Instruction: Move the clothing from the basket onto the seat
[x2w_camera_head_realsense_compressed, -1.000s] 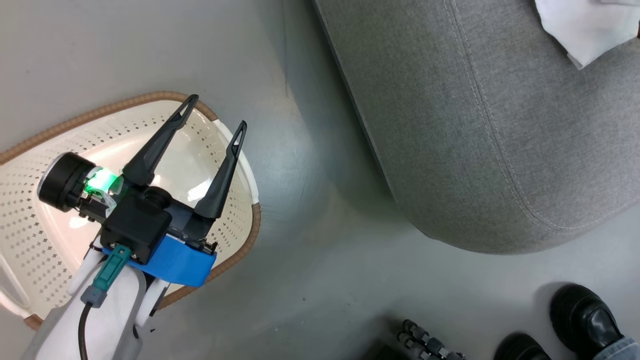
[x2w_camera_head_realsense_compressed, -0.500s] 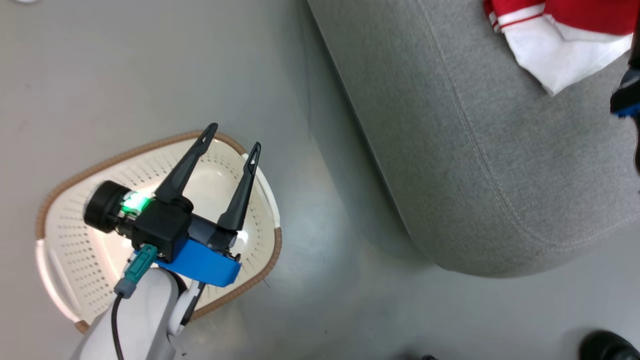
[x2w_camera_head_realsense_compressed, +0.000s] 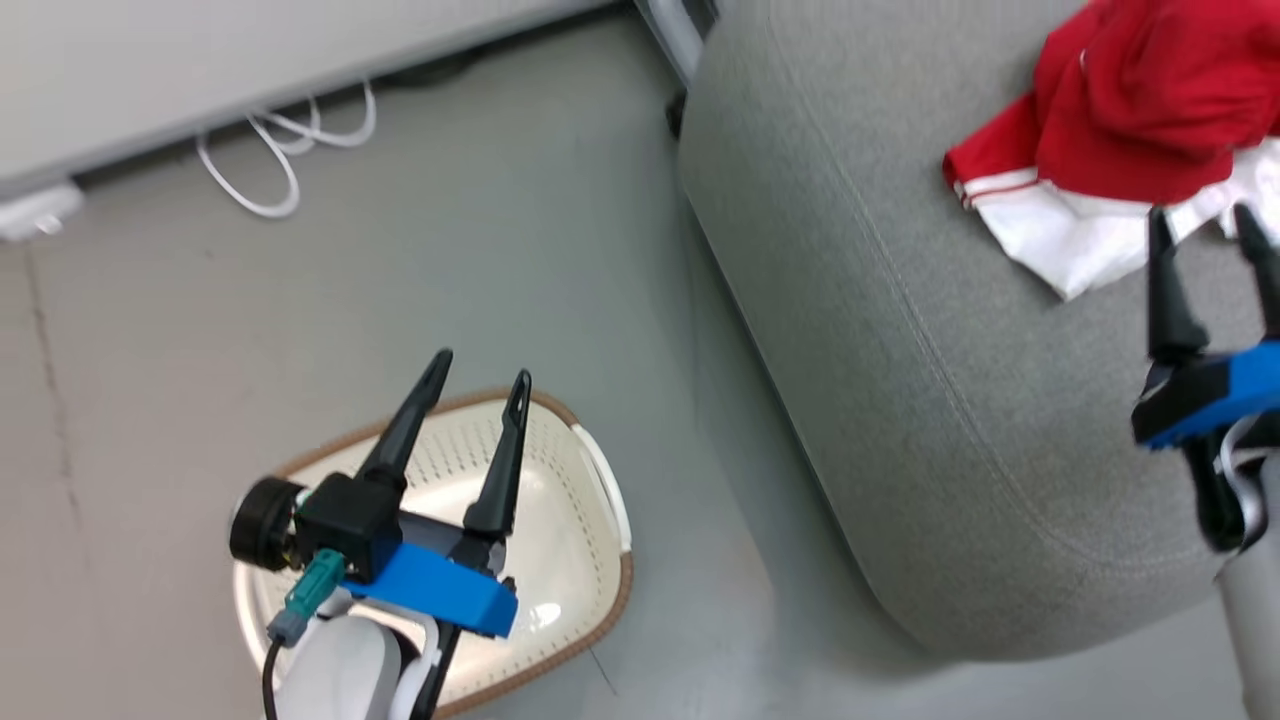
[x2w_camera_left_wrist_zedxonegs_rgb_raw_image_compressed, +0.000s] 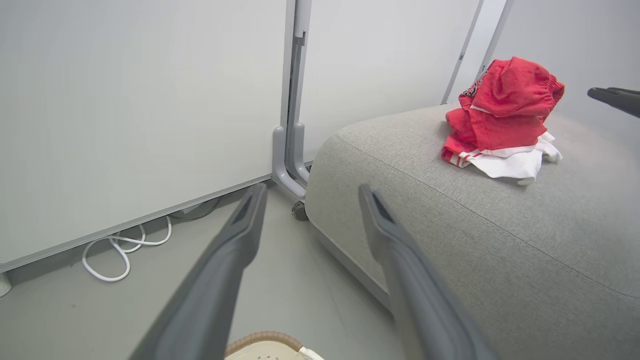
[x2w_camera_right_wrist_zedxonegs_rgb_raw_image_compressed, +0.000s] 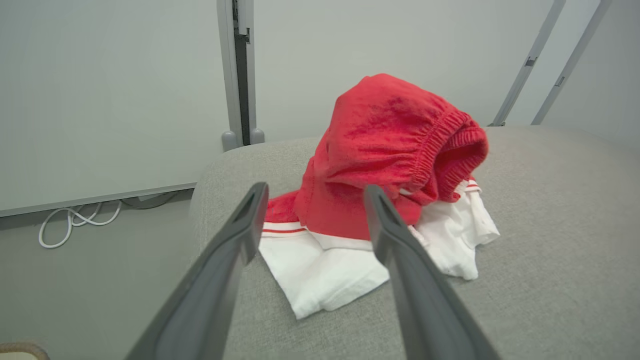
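Basket sits on floor, to L of seat and apart from it. Inside, the part that shows is perforated cream wall plus glossy bottom w/ a glare spot, w/ brown rim round the edge. Rest of the inside is hidden behind L arm. L jaws hang over basket, spread wide and released, gripping nothing.

Clothing lies in a heap on top of seat, well away from basket. Red pieces are bunched on top, white fabric is under and in front, and a red/white trim stripe runs along one edge. Top red piece has a gathered elastic band, seen in R wrist view. R jaws are over seat, spread and released. Their tips are just short of the heap's white edge; can't tell if they touch it.

Writing: dark print on the heap's red back edge in L wrist view, too small to read.

White cable is looped on floor by the wall.
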